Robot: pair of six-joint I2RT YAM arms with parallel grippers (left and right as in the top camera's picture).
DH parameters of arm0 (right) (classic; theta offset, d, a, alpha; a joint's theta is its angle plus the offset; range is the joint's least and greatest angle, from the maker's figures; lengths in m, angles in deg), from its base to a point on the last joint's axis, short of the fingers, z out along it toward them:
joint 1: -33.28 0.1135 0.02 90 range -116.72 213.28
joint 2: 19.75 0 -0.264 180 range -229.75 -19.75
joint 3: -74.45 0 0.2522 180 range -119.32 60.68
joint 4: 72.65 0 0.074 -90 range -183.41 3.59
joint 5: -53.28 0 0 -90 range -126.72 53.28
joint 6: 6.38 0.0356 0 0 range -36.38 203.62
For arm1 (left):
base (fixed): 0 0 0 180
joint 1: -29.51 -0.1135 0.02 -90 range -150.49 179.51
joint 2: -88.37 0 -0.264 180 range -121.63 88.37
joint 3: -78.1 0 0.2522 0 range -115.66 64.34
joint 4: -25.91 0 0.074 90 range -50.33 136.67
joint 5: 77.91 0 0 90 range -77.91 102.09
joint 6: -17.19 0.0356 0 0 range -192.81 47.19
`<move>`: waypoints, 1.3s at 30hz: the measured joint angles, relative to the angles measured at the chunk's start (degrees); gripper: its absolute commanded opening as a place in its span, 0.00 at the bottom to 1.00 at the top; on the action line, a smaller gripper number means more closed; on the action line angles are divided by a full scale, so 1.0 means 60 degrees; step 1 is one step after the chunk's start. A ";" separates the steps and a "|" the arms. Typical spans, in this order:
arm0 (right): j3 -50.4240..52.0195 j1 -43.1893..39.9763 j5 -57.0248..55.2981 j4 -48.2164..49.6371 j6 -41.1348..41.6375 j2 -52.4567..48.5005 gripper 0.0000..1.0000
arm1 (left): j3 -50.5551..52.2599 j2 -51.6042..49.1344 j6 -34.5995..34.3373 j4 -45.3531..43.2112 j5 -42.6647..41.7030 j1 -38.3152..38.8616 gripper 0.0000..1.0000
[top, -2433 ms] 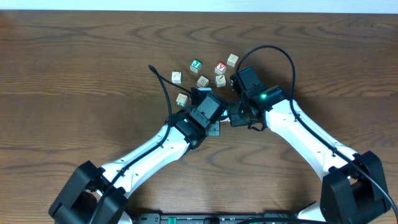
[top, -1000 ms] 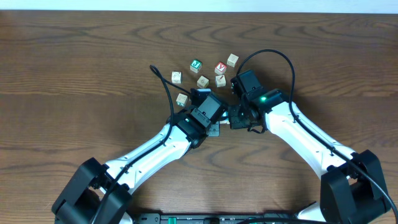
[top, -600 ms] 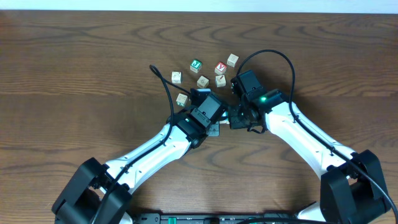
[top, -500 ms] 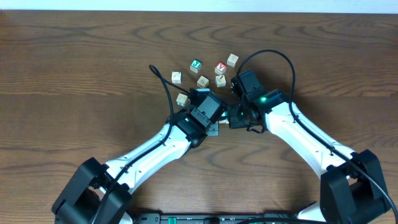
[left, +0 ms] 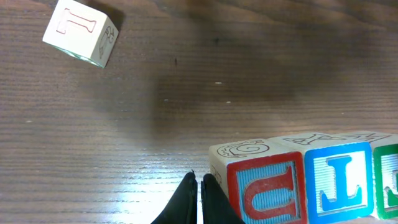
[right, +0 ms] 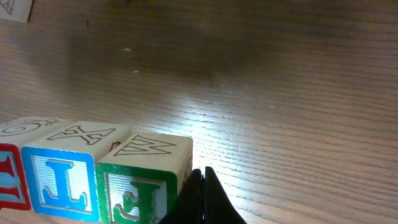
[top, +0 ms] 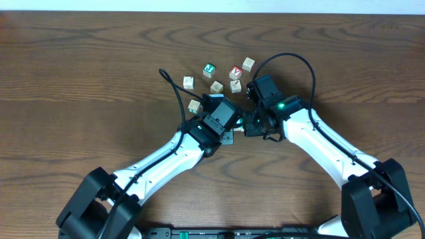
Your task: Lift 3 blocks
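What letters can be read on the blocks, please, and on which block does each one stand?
"U": red-faced block.
"L": blue-faced block, with "X" on its top.
"I": pale cube.
"V": red cube.
Cut off, unclear: green-faced block.
Too small: other loose cubes.

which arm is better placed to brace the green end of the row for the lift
Right. The right gripper, jaws shut, sits at the green block's outer side; the left gripper is at the opposite end, beside the red block.
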 measured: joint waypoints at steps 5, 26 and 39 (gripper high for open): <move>0.0058 -0.0087 0.0040 0.0080 0.0004 -0.0033 0.01 | 0.0000 -0.0171 -0.0004 -0.0178 -0.0033 0.0000 0.07; 0.0521 -0.0131 0.0142 0.0433 0.0007 -0.0036 0.01 | 0.0000 -0.0546 -0.0011 -0.0302 -0.0153 0.0000 0.08; 0.0958 -0.0131 0.0182 0.0776 0.0007 -0.0036 0.01 | 0.0000 -0.0867 -0.0007 -0.0415 -0.0328 0.0000 0.07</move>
